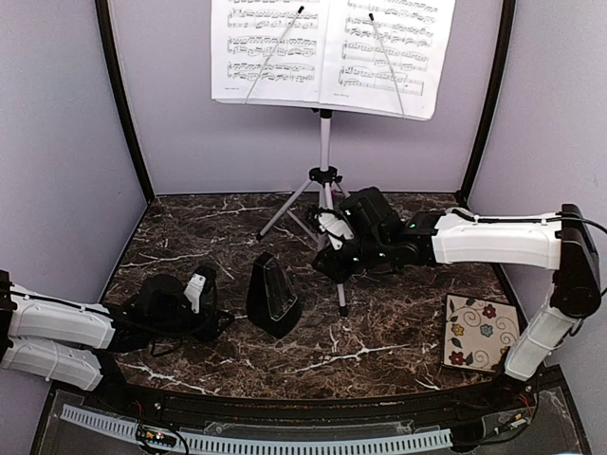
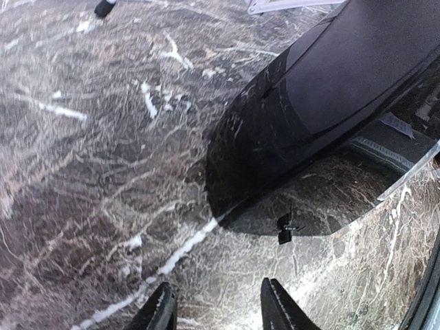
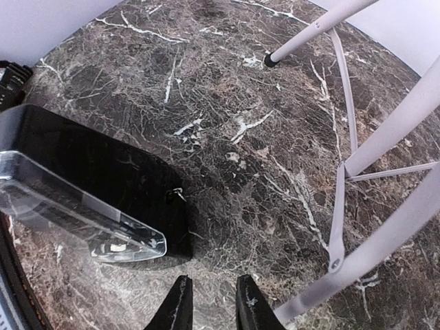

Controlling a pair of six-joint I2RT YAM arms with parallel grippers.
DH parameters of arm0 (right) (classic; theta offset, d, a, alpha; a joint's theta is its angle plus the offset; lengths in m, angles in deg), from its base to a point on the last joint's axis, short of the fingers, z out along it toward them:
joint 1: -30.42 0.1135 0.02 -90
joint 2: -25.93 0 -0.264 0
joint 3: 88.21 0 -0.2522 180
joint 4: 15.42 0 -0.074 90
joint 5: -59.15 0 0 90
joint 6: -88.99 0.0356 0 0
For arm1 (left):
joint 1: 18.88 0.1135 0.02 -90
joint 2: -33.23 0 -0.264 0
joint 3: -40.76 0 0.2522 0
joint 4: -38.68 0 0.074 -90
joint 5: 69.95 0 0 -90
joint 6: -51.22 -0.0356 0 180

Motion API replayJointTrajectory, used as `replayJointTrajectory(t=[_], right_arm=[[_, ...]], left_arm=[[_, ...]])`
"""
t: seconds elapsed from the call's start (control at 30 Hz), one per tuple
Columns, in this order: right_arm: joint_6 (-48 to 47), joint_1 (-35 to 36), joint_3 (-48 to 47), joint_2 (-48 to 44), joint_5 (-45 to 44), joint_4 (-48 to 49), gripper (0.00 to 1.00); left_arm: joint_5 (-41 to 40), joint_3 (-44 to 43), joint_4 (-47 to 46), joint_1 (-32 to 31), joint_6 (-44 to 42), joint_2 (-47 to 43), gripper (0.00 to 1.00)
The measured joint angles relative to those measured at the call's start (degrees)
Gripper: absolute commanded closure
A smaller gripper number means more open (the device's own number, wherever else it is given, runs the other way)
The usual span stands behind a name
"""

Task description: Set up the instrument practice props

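Only the top view shows music sheets [image 1: 275,47]

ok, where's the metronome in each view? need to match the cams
Top external: metronome sits centre-left, just left of the stand's front leg.
Left wrist: metronome fills the upper right as a large black body.
Right wrist: metronome is the black block at the left edge.
Shared landmark: the white tripod legs.
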Motion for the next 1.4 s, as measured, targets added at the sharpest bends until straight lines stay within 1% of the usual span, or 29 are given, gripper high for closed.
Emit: replayJointTrajectory(t=[0.17,0.37,0.53,0.6,0.77,0.97,1.0,1.1,1.2,1.3,1.37,1.4], right_arm=[[-2.9,1.1,-0.8,6.4,-3.5,2.8,0.82],[-5.3,1.3,-1.9,12.7,-4.0,6.0,0.83],[-6.2,1.3,-1.2,14.0,-2.3,10.7,0.83],[-6.3,1.3,-0.3,14.1,-0.9,12.7,0.83],[-6.3,1.6,1.1,15.6,2.7,16.2,0.84],[-5.6,2.4,1.9,16.5,4.0,17.6,0.83],[-5.3,2.4,2.1,16.5,4.0,17.6,0.82],[-4.4,2.9,3.3,16.4,4.6,18.9,0.81],[-3.4,3.6,5.1,16.4,5.0,19.6,0.8],[-2.9,4.5,5.9,16.4,5.5,19.7,0.78],[-2.4,5.0,6.0,16.4,5.8,20.0,0.78],[-2.2,5.3,6.1,16.4,6.0,20.3,0.78]], left_arm=[[0.5,0.0,1.1,0.0,4.2,1.7,0.63],[1.0,-1.0,1.2,0.0,6.4,5.3,0.65],[1.7,-4.5,0.6,0.0,6.7,10.8,0.66],[1.9,-5.7,-0.5,0.0,6.7,12.8,0.69],[3.1,-9.1,-3.5,0.9,6.8,19.2,0.7],[6.0,-14.2,-6.4,5.3,6.8,26.3,0.73],[6.5,-15.8,-6.5,6.1,6.6,27.7,0.75],[8.0,-21.2,-7.6,7.8,5.6,31.8,0.75],[9.7,-25.9,-8.4,9.5,4.6,33.9,0.69],[10.4,-26.8,-8.2,11.3,4.0,33.0,0.55],[10.0,-26.4,-6.9,12.5,3.4,31.0,0.44],[9.5,-25.9,-5.7,13.1,3.1,29.0,0.4]])
